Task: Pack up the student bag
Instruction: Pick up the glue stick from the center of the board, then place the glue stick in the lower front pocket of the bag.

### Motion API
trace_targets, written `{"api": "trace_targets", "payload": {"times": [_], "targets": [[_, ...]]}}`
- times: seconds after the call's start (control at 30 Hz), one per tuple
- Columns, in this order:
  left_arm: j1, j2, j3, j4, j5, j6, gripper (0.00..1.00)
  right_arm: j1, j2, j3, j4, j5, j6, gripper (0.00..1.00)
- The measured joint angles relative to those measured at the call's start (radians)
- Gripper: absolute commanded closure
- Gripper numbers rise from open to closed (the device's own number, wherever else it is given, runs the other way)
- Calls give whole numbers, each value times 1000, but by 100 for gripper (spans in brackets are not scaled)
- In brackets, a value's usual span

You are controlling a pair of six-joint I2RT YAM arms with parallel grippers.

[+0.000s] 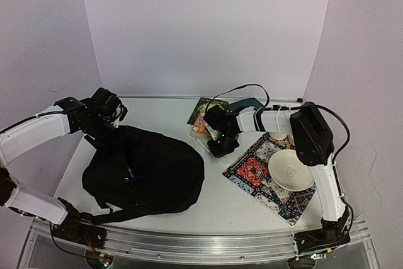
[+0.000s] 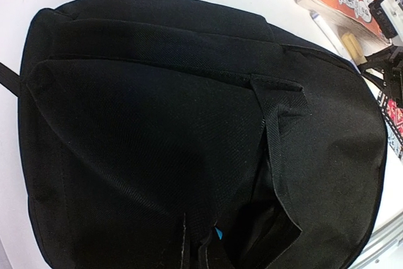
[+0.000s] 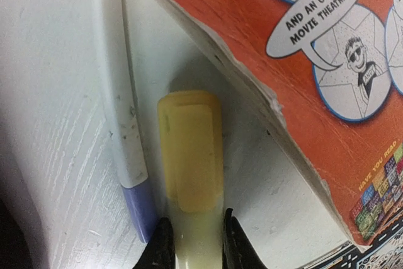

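Clenched, the left claw [image 1: 118,115] sits at the far-left end of the student bag [image 1: 148,171], over its top edge. Whether fabric is pinched between its tips cannot be told, though a hold there would help keep the mouth up. The bag is soft black woven fabric, slumped as a rounded mound toward the near-left corner of the table [image 1: 164,113], with its straps trailing to the near edge. 1 webbing handle [image 2: 277,102] is stitched to its upper face. A slit beside the handle shows a blue scrap [image 2: 218,233] inside, so I judge something is already packed.

Right of the bag, about mid-table, 2 writing tools lie side by side, parallel and apart. 1 is a white pen [image 3: 116,92] with purple ends, smooth round plastic, scuffed. The other is a yellow highlighter [image 3: 189,155], stubby, with a flat clip on its cap. The right claw [image 3: 194,247] stands over the highlighter's pale barrel with 1 black fingertip pressed on each side, grasping it while it lies on the table. The narrow barrel suits a grip across its width.

Just right of it, a paperback [image 3: 302,61] with a glossy orange cartoon cover and a worn corner lies very near the highlighter, leaving that finger little room. Toward the right edge, a white bowl [image 1: 291,169] rests on a flat red-and-black patterned mat [image 1: 249,171].
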Motion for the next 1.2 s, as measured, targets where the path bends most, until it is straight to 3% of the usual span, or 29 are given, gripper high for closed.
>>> {"api": "trace_targets", "payload": {"times": [0.3, 0.6, 0.83, 1.2], "targets": [[1, 6, 3, 6, 42, -3, 100, 0, -98, -100, -21, -19, 23, 100], [2, 34, 4, 45, 113, -28, 100, 2, -347, -207, 33, -103, 119, 100], [2, 41, 4, 70, 149, -32, 100, 68, -449, -300, 197, -259, 264, 100], [2, 44, -5, 128, 217, -68, 100, 236, -361, -266, 515, -475, 506, 100]]}}
